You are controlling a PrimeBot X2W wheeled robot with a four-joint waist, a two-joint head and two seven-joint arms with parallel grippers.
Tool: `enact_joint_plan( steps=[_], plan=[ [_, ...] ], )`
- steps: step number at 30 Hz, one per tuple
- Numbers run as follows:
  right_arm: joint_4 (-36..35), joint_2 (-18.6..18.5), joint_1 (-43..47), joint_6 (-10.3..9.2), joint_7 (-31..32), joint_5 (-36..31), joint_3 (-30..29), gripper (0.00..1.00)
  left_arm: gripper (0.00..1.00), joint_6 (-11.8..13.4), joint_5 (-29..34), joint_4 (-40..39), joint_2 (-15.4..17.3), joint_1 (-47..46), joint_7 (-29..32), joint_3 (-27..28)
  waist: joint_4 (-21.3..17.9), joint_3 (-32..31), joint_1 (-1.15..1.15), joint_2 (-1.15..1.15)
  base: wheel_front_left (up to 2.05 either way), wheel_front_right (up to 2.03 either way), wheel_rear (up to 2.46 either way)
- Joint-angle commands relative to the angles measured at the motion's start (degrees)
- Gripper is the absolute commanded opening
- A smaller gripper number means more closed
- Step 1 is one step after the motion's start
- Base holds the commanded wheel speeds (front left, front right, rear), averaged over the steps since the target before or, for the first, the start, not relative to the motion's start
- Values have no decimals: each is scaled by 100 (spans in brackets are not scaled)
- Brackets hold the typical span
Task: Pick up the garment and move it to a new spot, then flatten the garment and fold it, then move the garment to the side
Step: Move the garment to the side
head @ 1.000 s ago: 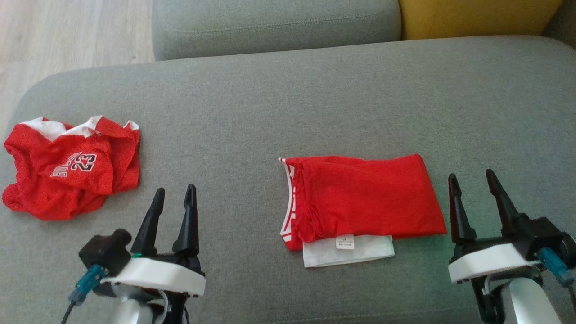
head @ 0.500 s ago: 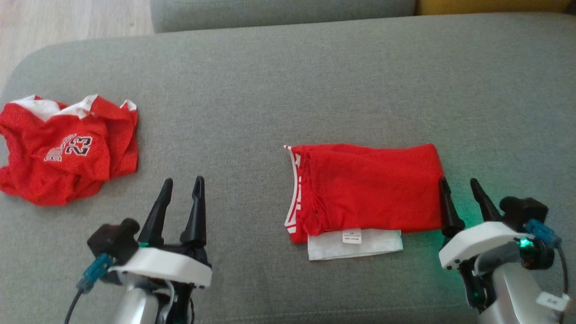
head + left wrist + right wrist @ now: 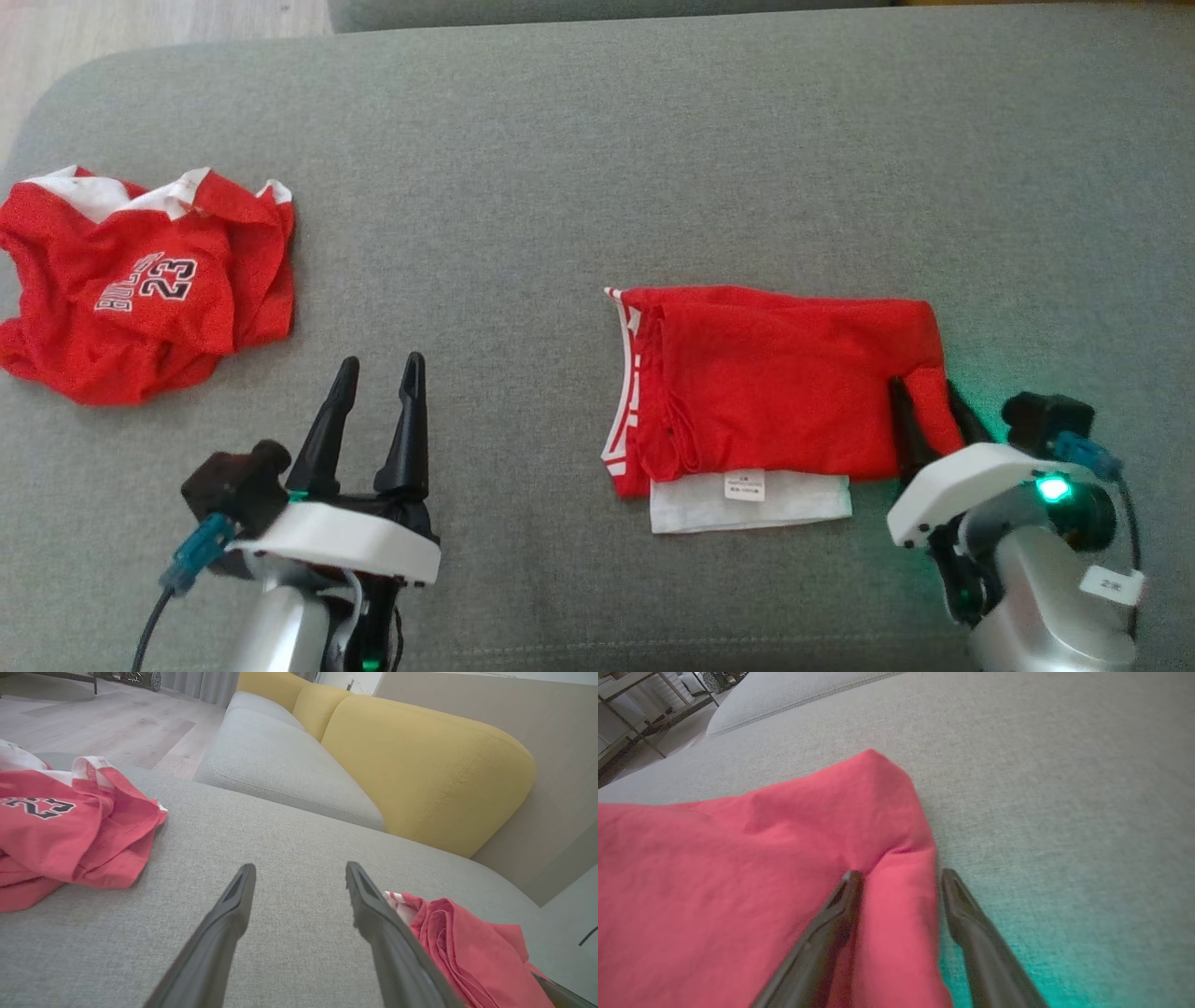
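Note:
The garment (image 3: 775, 383) is red, folded into a rectangle, with a white layer and label (image 3: 747, 499) showing under its near edge. It lies on the grey sofa cushion (image 3: 597, 168). My right gripper (image 3: 926, 397) is at its right end. In the right wrist view the two fingers stand apart with a raised ridge of the red cloth (image 3: 738, 868) between them, around the right gripper (image 3: 901, 877). My left gripper (image 3: 381, 364) is open and holds nothing, over bare cushion to the left of the garment (image 3: 467, 933).
A crumpled red jersey (image 3: 140, 299) with white trim and the number 23 lies at the cushion's far left, also beside the left gripper (image 3: 300, 868). Yellow back cushions (image 3: 420, 765) and another grey seat stand behind. Wooden floor (image 3: 140, 23) lies beyond the left edge.
The camera has tipped downward. My right gripper has moved down onto the garment's right end, bunching the cloth between its fingers. The left gripper has stayed put.

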Motion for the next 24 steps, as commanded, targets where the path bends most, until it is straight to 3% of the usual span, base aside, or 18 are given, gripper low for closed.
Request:
enact_joint_plan(
  steps=[1,11,17,24],
  plan=[
    [-67,21,-179,-4,-77,-90,247,0,100,-28,64,-137,22,-292,-45,202,-26,6,0,0,0,0,0],
    [-670,-606,-625,-4,-778,-963,765,0,100,-37,83,-214,22,-384,-45,230,-364,65,0,0,0,0,0],
    [-1116,-1619,-1279,-4,-459,-718,1340,0,100,-78,152,-290,22,-555,-45,175,-655,305,0,0,0,0,0],
    [-730,-2841,-1846,-4,-51,-101,1233,0,100,-125,239,-363,22,-833,-45,79,-761,695,0,0,0,0,0]
  ],
)
